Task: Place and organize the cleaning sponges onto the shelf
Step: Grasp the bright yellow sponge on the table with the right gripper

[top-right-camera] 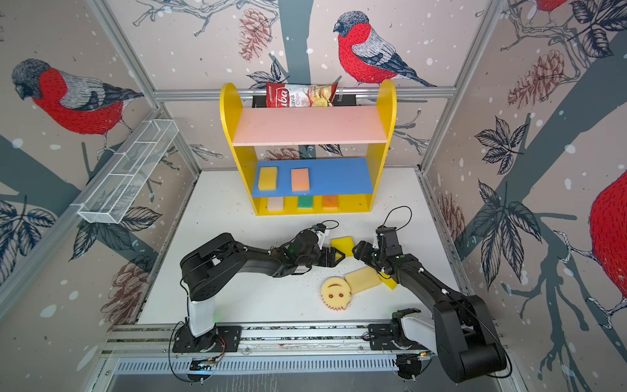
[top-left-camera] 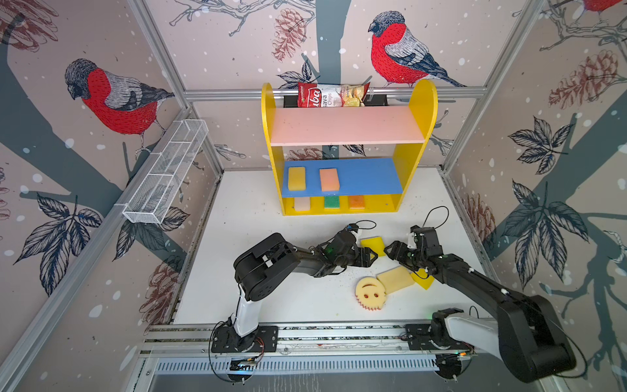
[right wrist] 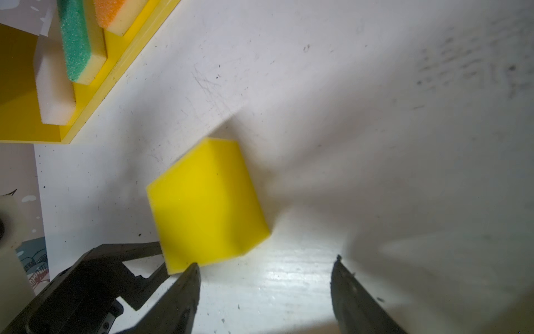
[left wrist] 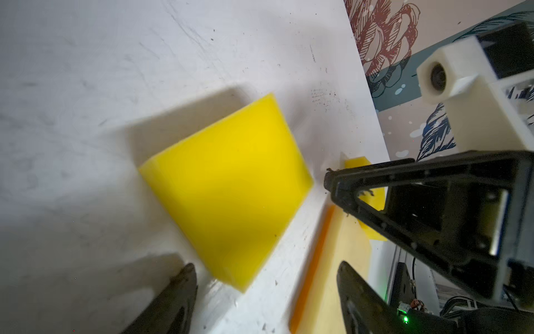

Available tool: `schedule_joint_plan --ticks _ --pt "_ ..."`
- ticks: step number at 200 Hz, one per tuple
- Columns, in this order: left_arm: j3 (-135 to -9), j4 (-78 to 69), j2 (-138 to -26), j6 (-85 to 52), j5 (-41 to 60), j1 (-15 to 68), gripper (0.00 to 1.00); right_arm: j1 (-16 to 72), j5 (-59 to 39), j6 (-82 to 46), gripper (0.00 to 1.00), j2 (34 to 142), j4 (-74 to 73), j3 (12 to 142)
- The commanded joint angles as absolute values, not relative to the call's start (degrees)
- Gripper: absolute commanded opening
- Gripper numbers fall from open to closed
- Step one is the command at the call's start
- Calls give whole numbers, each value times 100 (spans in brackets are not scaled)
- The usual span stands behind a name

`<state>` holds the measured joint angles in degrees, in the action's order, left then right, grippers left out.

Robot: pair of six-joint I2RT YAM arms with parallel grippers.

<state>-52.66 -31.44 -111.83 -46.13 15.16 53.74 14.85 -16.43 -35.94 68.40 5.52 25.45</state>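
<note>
Left hand (top-left-camera: 373, 255): fingers spread, nothing pinched. Right hand (top-left-camera: 387, 250): also spread, empty. They face each other tip to tip over the middle of the white bench (top-left-camera: 254, 278), nearly meeting.

Bright yellow square foam sponge (top-left-camera: 371, 241) lies just beside both tips, on the shelf side. In the left wrist view one corner of this sponge (left wrist: 231, 185) sits between the spread fingers, ungripped. In the right wrist view the sponge (right wrist: 208, 202) is just ahead of one finger (right wrist: 187, 289), with the left hand's tip at its edge; contact unclear. Both wrist views are blurred, so I can't tell if it lies flat or tipped.

Nearer the robot bases: pale cream rectangular foam sponge (top-left-camera: 395, 279) partly under the right arm, butted against the round yellow smiley-face foam sponge (top-left-camera: 369, 293). A second bright yellow foam sponge (top-left-camera: 425, 281) pokes out from beneath that arm, mostly hidden.

Small wooden shelf with yellow sides (top-left-camera: 424, 112) stands at the back of the bench.
- Blue middle board (top-left-camera: 369, 176): yellow rectangular sponge (top-left-camera: 296, 178) and peach rectangular sponge (top-left-camera: 329, 180), apart, on its left half.
- Yellow base (top-left-camera: 380, 203): cream-white sponge (top-left-camera: 302, 203), green-topped sponge (top-left-camera: 331, 202) and orange-topped sponge (top-left-camera: 356, 202) in a row.

Red-and-white chips bag (top-left-camera: 332, 95) sits behind the shelf top. White wire-mesh rack (top-left-camera: 169, 169) hangs on the left wall.
</note>
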Motion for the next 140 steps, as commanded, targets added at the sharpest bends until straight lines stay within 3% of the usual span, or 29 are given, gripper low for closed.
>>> schedule_joint_plan --ticks 1,21,38,46,69,103,140 --pt "-5395 -3445 -11299 -4575 1697 5344 76 1485 -1773 -3595 71 7311 63 2761" --pt "-5406 -3463 -11394 -4588 1749 5313 76 1515 -1942 -3595 62 7862 -183 3003" --pt "-5360 -3505 -11422 -4622 1749 5300 76 1658 -2077 -3583 36 8287 -318 3223" --pt "-5308 -3544 -11411 -4649 1736 5289 75 1794 -2071 -3542 29 8440 -335 3342" --pt "-5157 -3560 -11242 -4658 1615 5274 75 2304 -1852 -3345 23 8762 -269 3620" --pt "-4915 -3420 -10887 -4691 1328 5221 75 2767 -1683 -3085 4 8770 -304 3686" --pt "-4488 -3427 -10353 -4841 918 5211 76 2796 -1693 -2865 0 8382 -293 3532"
